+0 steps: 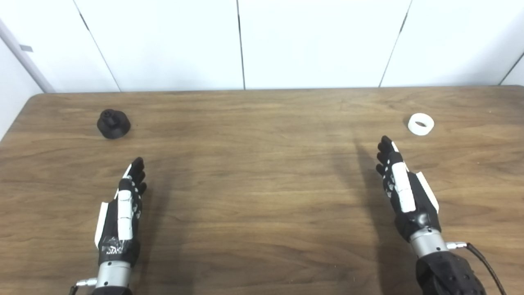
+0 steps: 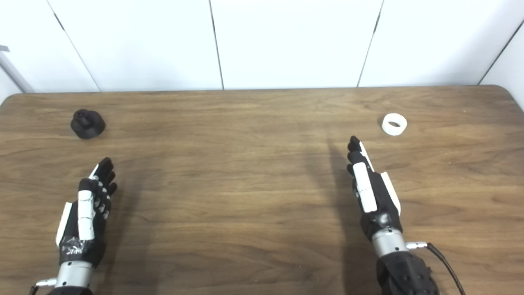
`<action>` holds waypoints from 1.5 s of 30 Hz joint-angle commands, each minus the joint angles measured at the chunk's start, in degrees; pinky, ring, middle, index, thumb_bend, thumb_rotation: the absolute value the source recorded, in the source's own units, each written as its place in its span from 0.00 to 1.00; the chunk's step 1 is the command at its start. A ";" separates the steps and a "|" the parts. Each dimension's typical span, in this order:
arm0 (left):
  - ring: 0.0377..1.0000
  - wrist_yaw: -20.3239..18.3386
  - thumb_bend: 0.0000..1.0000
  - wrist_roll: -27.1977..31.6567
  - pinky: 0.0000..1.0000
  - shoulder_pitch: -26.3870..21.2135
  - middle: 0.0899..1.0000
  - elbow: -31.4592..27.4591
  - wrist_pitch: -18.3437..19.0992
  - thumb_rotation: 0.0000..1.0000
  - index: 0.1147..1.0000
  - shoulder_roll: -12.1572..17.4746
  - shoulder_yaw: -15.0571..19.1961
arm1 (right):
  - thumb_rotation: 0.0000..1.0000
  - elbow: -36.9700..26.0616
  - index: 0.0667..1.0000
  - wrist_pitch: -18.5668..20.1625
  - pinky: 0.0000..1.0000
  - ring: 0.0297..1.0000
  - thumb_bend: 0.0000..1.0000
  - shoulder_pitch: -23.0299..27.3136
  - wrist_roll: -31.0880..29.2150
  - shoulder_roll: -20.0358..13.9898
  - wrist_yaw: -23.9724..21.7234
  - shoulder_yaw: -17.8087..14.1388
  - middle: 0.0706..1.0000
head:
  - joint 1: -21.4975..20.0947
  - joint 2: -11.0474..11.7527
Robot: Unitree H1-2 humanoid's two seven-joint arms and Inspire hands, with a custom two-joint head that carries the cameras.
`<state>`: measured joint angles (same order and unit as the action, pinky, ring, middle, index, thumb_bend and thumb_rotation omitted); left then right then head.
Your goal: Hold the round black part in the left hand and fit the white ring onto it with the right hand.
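The round black part (image 1: 113, 123) stands on the wooden table (image 1: 262, 184) at the far left, with a small knob on top. The white ring (image 1: 421, 123) lies on the table at the far right. My left hand (image 1: 125, 207) is open and empty, fingers stretched forward, a little below and to the right of the black part. My right hand (image 1: 403, 188) is open and empty, fingers stretched forward, its fingertips just short of the ring and to its left. Neither hand touches anything.
White wall panels (image 1: 262, 41) rise behind the table's far edge. A cable (image 1: 485, 262) runs from my right wrist. Nothing else lies on the table.
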<state>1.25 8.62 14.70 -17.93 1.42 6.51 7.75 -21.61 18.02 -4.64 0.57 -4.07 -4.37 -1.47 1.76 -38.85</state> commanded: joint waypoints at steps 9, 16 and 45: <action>0.99 -0.25 0.57 -0.10 1.00 -0.14 0.97 -1.47 -2.02 0.99 0.95 -0.66 0.17 | 1.00 -1.67 0.99 -1.55 1.00 1.00 0.52 0.92 0.08 -0.26 0.28 0.19 0.99 | 0.22 0.11; 0.97 0.06 0.59 -1.32 1.00 0.08 0.96 -0.80 -2.91 0.98 0.94 -1.35 -0.42 | 1.00 -1.37 1.00 -2.06 1.00 1.00 0.51 0.53 -0.36 -0.86 -0.11 -0.09 1.00 | 6.13 2.60; 1.00 3.35 0.57 -9.32 1.00 -1.14 0.98 5.85 -6.90 0.86 0.96 -2.49 -6.03 | 1.00 2.58 1.00 -3.56 1.00 1.00 0.49 1.34 -4.42 -3.95 -2.39 -0.20 1.00 | 16.80 11.80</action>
<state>4.19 0.09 13.63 -12.58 -5.27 5.89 1.92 -18.40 15.50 -4.62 -3.96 -7.52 -6.29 -2.04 18.63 -26.98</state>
